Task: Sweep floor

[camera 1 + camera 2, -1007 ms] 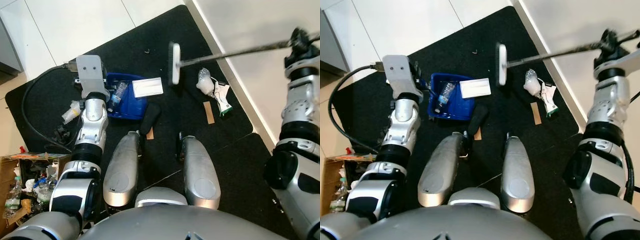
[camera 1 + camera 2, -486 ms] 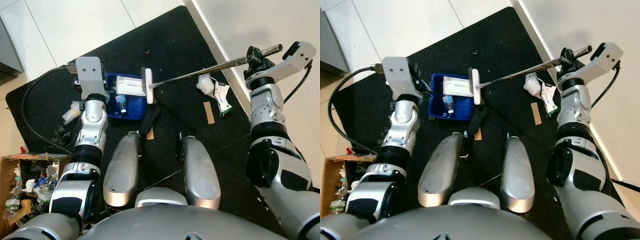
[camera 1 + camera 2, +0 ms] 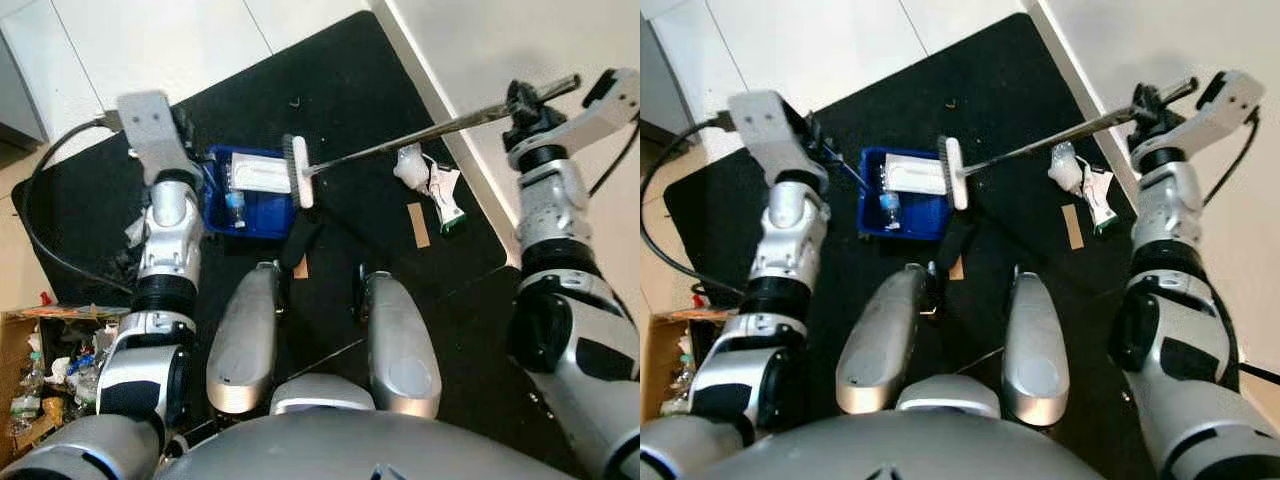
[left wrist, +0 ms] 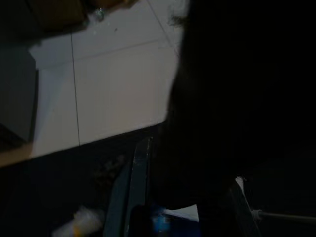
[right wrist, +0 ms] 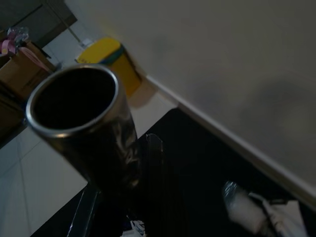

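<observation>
A blue dustpan (image 3: 248, 198) lies on the black mat (image 3: 340, 90) before my knees. It holds a plastic bottle (image 3: 233, 206) and a flat white packet (image 3: 262, 178). My left gripper (image 3: 818, 140) is shut on the pan's thin blue handle (image 3: 843, 167) at its far left. The broom's white brush head (image 3: 297, 172) rests on the pan's right rim. Its metal pole (image 3: 420, 130) slants up to my right gripper (image 3: 523, 100), which is shut on it near the top end; the pole's open end (image 5: 74, 96) is close in the right wrist view.
On the mat right of the brush lie crumpled plastic (image 3: 408, 165), a white and green packet (image 3: 446, 203) and a cardboard strip (image 3: 417, 225). A black cloth (image 3: 300, 240) lies by my left knee. A trash-filled box (image 3: 50, 365) and a cable (image 3: 35, 250) are left; the wall (image 3: 500, 40) is right.
The brush swung left from beside the crumpled plastic to the pan's rim, pushing the white packet in. My left arm has since leaned slightly left; my right wrist drew slightly right.
</observation>
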